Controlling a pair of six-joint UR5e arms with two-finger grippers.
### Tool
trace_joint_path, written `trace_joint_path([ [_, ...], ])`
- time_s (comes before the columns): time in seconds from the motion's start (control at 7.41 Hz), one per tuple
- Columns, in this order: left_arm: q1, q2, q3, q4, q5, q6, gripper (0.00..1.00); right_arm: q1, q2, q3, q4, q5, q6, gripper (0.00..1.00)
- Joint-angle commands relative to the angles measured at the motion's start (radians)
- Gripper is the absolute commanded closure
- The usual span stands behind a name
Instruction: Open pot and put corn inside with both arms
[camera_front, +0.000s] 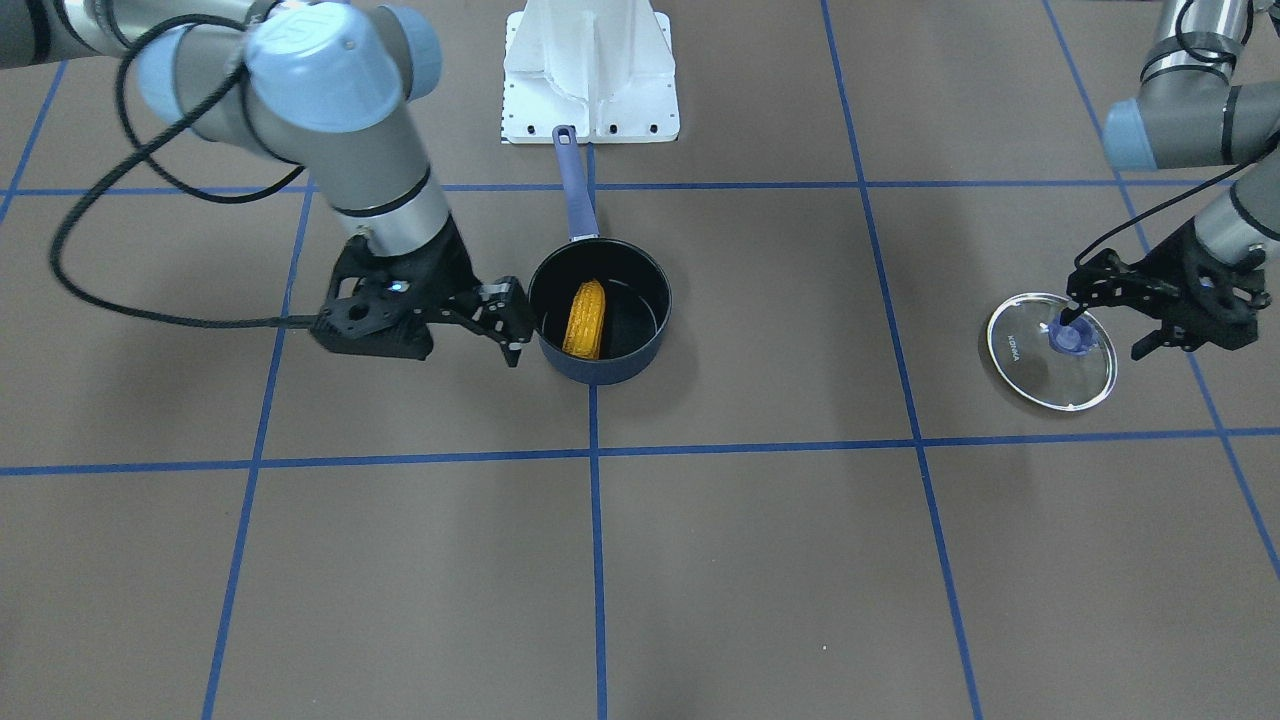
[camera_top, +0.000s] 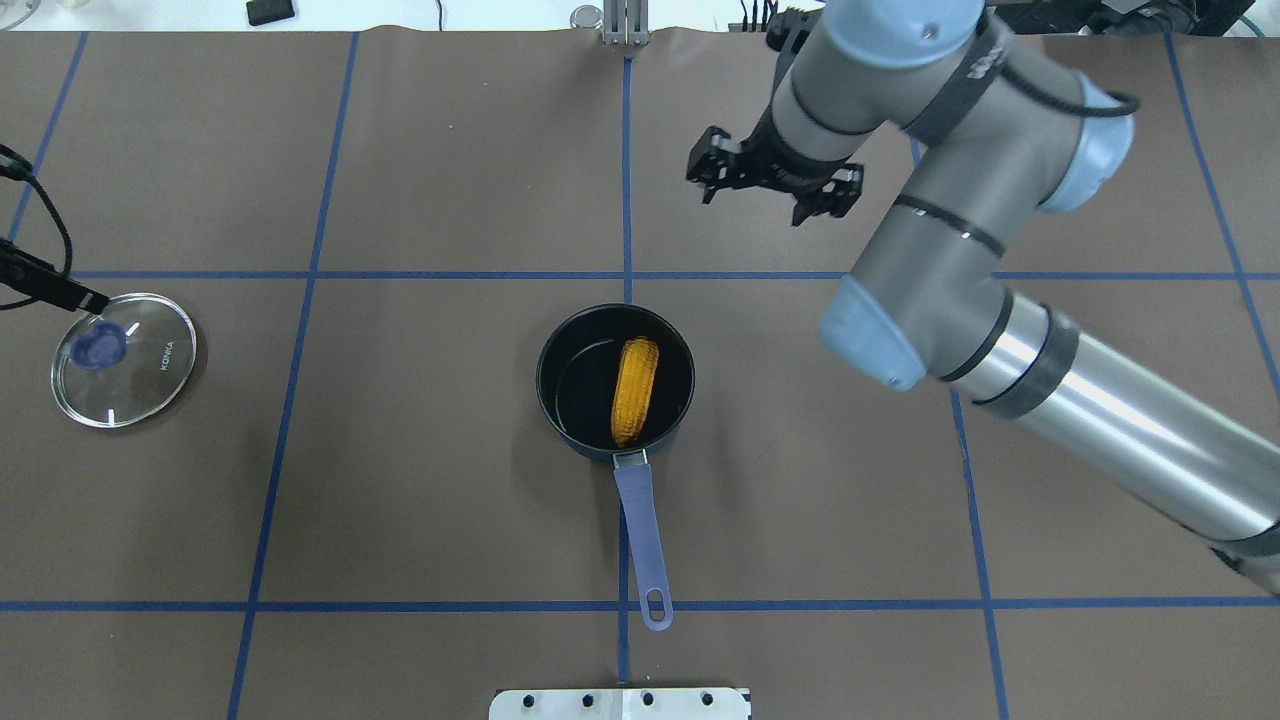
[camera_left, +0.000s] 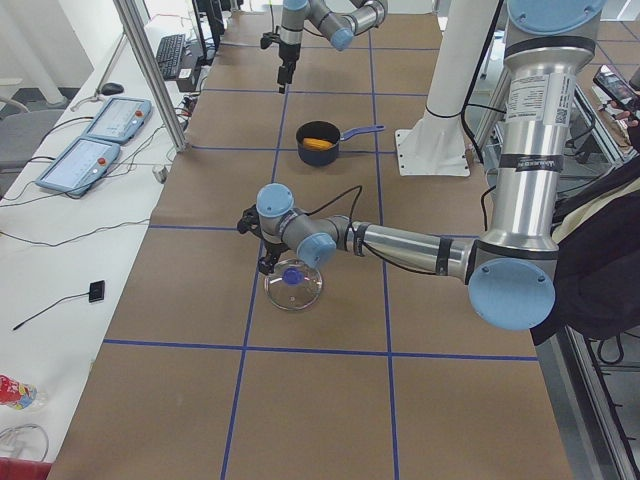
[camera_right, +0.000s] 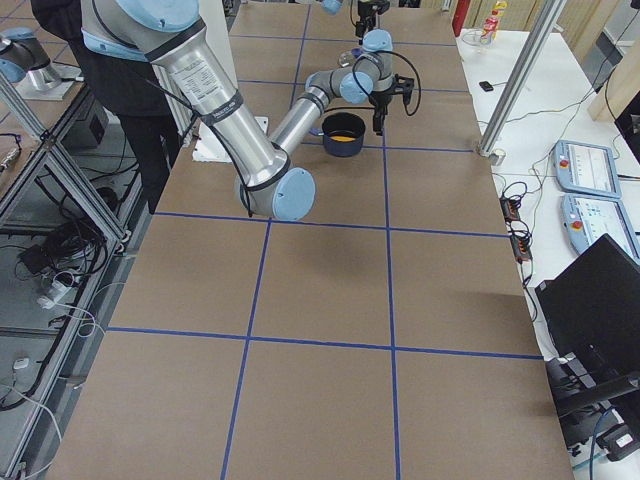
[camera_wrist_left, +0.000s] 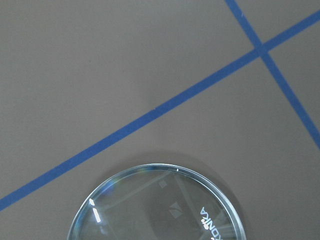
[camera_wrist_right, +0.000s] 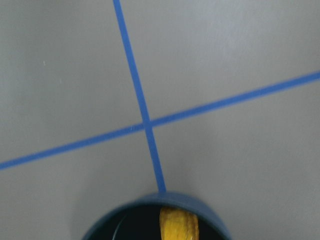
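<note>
The navy pot (camera_front: 642, 300) stands open near the table's middle, its blue handle (camera_top: 641, 540) pointing at the robot's base. The yellow corn (camera_front: 586, 318) lies inside it and also shows in the overhead view (camera_top: 636, 390) and the right wrist view (camera_wrist_right: 178, 225). My right gripper (camera_front: 508, 322) is open and empty, raised well above and clear of the pot. The glass lid (camera_front: 1030, 365) with a blue knob lies flat on the table far to my left. My left gripper (camera_front: 1108, 335) is open over the lid, its fingertips well above the knob.
The white base mount (camera_front: 590, 70) stands behind the pot's handle. Blue tape lines divide the brown table into squares. A person (camera_left: 600, 250) stands by the robot's base. Control tablets (camera_left: 100, 130) lie on the white bench beyond the table's far edge.
</note>
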Motion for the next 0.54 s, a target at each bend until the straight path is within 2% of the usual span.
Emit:
trace_joint_path([
  [0.0, -0.133, 0.000, 0.003, 0.122, -0.050, 0.191, 0.03, 0.198, -0.113, -0.025, 0.000, 0.106, -0.341, 0.00],
  [0.13, -0.197, -0.005, -0.009, 0.213, -0.057, 0.310, 0.03, 0.273, -0.153, -0.050, 0.000, 0.151, -0.449, 0.00],
  [0.4, -0.259, -0.020, 0.003, 0.295, -0.054, 0.429, 0.03, 0.434, -0.248, -0.050, 0.000, 0.274, -0.639, 0.00],
])
